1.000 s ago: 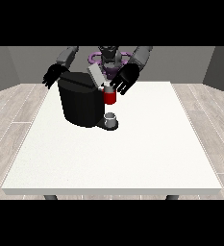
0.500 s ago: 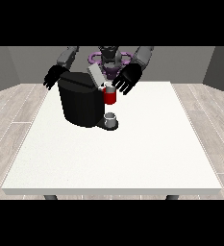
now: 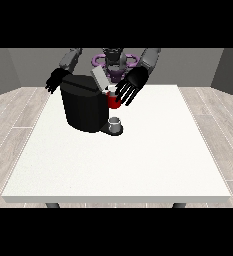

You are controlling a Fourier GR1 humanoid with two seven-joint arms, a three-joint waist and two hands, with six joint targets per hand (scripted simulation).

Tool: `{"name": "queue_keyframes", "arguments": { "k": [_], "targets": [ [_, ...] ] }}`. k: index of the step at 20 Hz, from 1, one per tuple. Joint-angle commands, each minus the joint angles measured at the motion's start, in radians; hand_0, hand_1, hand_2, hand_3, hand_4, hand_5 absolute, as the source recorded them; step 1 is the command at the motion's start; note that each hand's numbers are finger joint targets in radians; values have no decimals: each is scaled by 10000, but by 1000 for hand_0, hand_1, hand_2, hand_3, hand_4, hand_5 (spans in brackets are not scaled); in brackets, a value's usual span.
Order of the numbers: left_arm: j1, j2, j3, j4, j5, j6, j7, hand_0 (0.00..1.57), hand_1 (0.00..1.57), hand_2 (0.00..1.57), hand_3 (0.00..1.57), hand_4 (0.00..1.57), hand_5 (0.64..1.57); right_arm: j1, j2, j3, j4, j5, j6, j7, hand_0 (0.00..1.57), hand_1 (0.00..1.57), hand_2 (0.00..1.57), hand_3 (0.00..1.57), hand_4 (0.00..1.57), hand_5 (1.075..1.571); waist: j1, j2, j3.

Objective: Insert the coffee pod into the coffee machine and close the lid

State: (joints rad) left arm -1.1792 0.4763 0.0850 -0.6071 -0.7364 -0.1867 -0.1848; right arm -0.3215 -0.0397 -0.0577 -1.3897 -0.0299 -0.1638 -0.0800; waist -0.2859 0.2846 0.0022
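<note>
Right now my hand at the view's right [image 3: 132, 86] hangs with fingers spread and straight, holding nothing, just above a red thing at the machine [image 3: 113, 102]. The coffee machine [image 3: 85, 104] stands near the table's [image 3: 153, 160] far edge, lid [image 3: 99, 78] tilted up. My other hand [image 3: 54, 80] hovers behind it, fingers relaxed. A grey thing [image 3: 115, 124] sits at the machine's base.

Large white table [image 3: 138, 165] on dark legs, pale wood-plank floor [image 3: 10, 120], plain grey walls [image 3: 18, 67], even light

hand at view's right [image 3: 131, 85]: raised, palm toward camera, fingers spread and pointing down | hand at view's left [image 3: 55, 80]: held lower and back, fingers relaxed, hanging down | both arms: bent, reaching forward from the shoulders
</note>
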Motion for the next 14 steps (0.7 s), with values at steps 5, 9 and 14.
{"name": "queue_keyframes", "arguments": {
  "k": [5, 9, 14],
  "targets": [
    [-43, -175, -102, -30, -191, -155, 60, 0, 0, 0, 0, 0, 1571, 181, 92, 41, 369, 150, -138, -186, 0, 0, 0, 0, 353, 1571, 180, -84, -18],
    [20, -124, -173, -156, -268, -531, 211, 0, 0, 0, 0, 0, 1571, 2, -283, -569, 675, -380, 123, 59, 0, 0, 0, 0, 344, 1571, 435, -568, -18],
    [562, -467, -202, -304, -351, -160, 113, 0, 0, 0, 0, 0, 1571, 411, -70, -196, 685, 12, -96, -182, 0, 0, 0, 0, 416, 1571, 590, -892, -21]
  ]
}}
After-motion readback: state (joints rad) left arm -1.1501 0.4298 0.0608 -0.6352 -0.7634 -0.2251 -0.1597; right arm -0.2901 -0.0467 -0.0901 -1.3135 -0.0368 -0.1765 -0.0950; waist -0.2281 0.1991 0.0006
